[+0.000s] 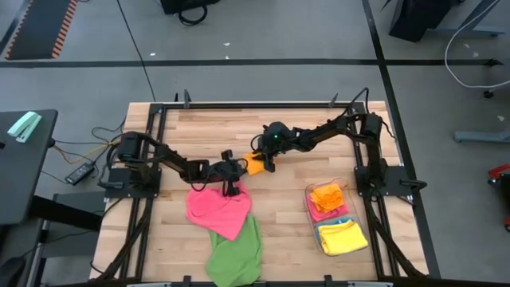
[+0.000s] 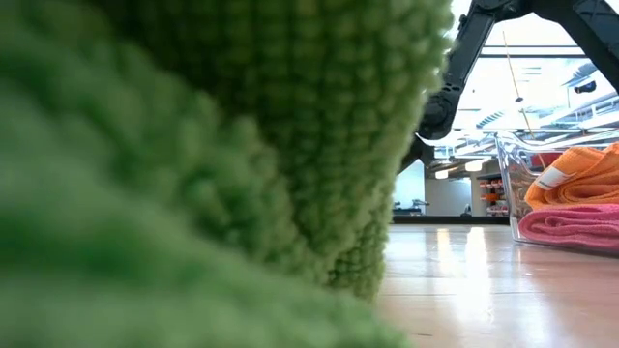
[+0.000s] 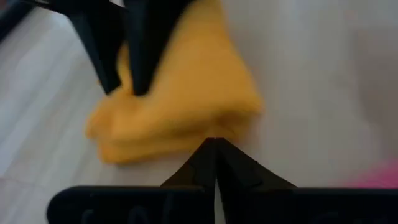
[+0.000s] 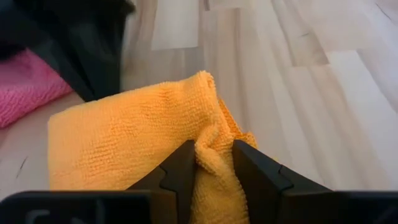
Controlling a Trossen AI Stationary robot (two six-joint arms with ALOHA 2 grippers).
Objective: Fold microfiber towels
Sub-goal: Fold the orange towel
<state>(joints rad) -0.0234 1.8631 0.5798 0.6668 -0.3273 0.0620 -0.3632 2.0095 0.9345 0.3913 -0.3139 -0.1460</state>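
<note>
Orange towel [image 1: 255, 164] sits folded mid-table, left of the clear bin [image 1: 312, 214], pinched by right gripper [image 4: 212, 163]. Left gripper [image 1: 233, 189] clenched empty beside it. Folded towels seen in bin; pink towel [image 1: 215, 211] & green towel [image 1: 237, 255] left unfolded

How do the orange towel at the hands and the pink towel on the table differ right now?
The orange towel is folded small and compact; the pink towel lies loose and spread out. The right hand pinches an edge of the orange towel; the pink towel overlaps a green towel. Both are plain, bright microfiber cloths on the wooden table.
</note>
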